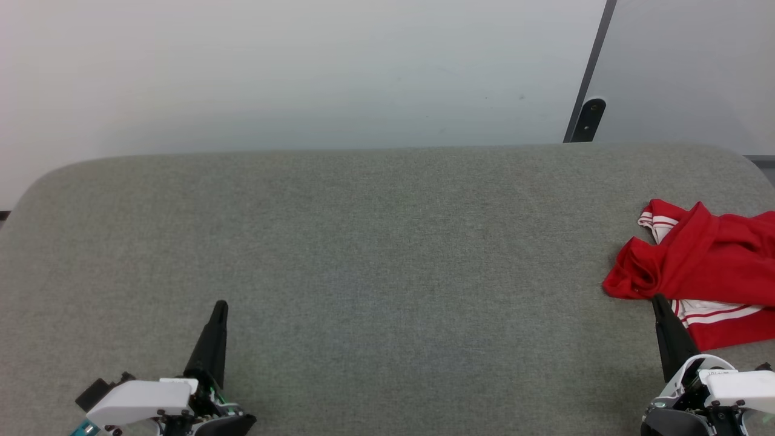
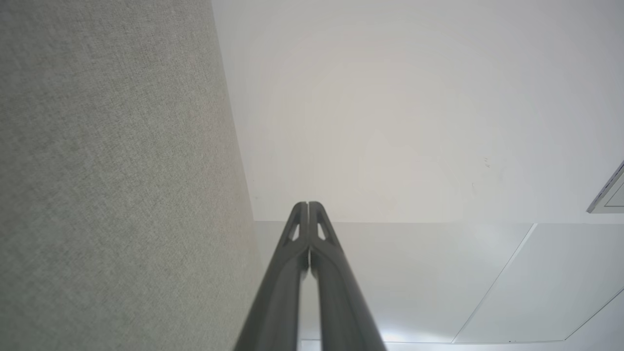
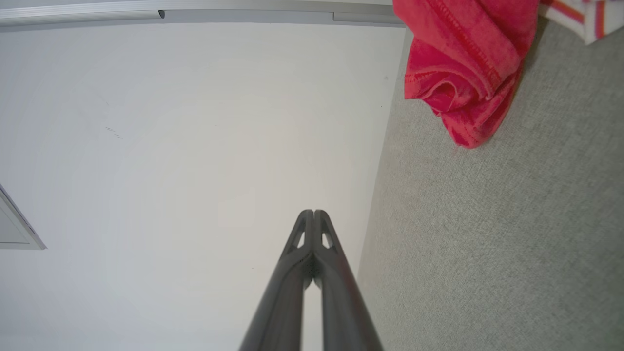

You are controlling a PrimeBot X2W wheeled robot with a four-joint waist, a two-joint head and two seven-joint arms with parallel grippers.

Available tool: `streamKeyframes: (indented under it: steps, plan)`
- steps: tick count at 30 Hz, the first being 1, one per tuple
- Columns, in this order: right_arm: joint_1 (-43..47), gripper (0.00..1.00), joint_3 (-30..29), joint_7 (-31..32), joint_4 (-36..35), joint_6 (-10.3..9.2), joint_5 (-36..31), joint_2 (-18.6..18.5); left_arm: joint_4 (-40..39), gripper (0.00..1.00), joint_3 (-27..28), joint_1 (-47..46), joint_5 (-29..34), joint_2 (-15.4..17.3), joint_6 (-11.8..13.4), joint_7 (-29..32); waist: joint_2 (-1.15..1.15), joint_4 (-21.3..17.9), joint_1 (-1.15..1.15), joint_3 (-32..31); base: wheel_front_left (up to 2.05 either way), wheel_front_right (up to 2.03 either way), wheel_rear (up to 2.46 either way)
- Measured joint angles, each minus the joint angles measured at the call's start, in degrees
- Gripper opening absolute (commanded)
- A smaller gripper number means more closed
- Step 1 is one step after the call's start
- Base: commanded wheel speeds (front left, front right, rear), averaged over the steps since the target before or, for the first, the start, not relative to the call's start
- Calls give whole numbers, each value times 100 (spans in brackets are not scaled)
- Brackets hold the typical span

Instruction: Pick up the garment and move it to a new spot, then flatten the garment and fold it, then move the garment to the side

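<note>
Garment (image 1: 705,260) bunched at far right of grey pad (image 1: 363,242). Right gripper (image 1: 657,301) just beside it, fingers pressed together, empty. Left gripper (image 1: 220,306) well apart, likewise. Fabric likely light and limp, will drape. Suggest pinching raised red fold nearest tip.

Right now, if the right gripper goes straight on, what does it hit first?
Probably the white wall: the right gripper aims past the garment, which lies off to one side. Depth unclear.

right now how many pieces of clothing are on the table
1. The garment lies crumpled at the grey table's right side, just ahead of the right gripper. It runs past the picture's edge, so more could be hidden there.
</note>
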Motion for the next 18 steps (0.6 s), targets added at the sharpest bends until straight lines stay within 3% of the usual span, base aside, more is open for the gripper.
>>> streamKeyframes:
  steps: [18]
  plan:
    - [0, 0, 0, 0, 0, 1, 0, 0, 2, 0, -1, 0, 0, 0, 0, 0, 0, 0, 0, 0, 0, 0, 0]
